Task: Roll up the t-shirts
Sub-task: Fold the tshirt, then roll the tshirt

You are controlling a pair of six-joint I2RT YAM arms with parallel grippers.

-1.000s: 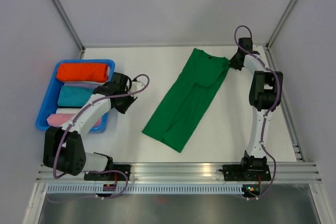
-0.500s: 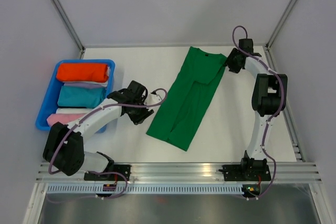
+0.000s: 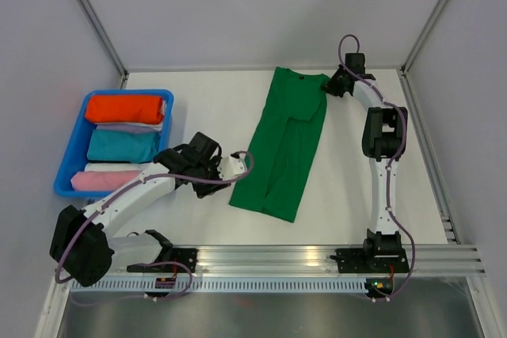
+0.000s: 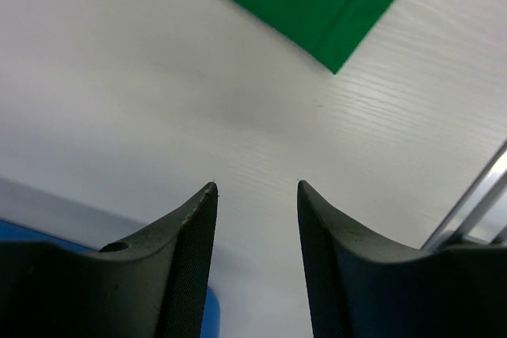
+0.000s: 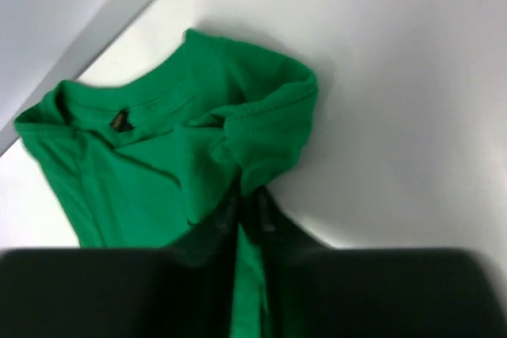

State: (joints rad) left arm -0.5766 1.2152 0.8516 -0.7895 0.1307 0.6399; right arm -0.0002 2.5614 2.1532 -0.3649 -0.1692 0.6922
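The emerald-green t-shirt (image 3: 283,144) lies folded into a long strip on the white table, collar at the far end, hem near me. My right gripper (image 3: 329,87) is shut on the shirt's far right shoulder; the right wrist view shows green cloth (image 5: 174,156) pinched between the jaws, collar to the left. My left gripper (image 3: 231,169) is open and empty just left of the hem's near left corner. The left wrist view shows that corner (image 4: 333,13) ahead of the fingertips (image 4: 198,219), with bare table between.
A blue bin (image 3: 71,165) at the left holds an orange-red bundle (image 3: 125,108), a teal bundle (image 3: 120,145) and pale rolls. A metal rail (image 3: 261,257) runs along the near edge. Walls close the table's far side and both flanks.
The left arm swung right from the bin to the shirt's hem corner. The right gripper pulled the shoulder toward the far left, and the shirt strip turned from slanted toward upright.
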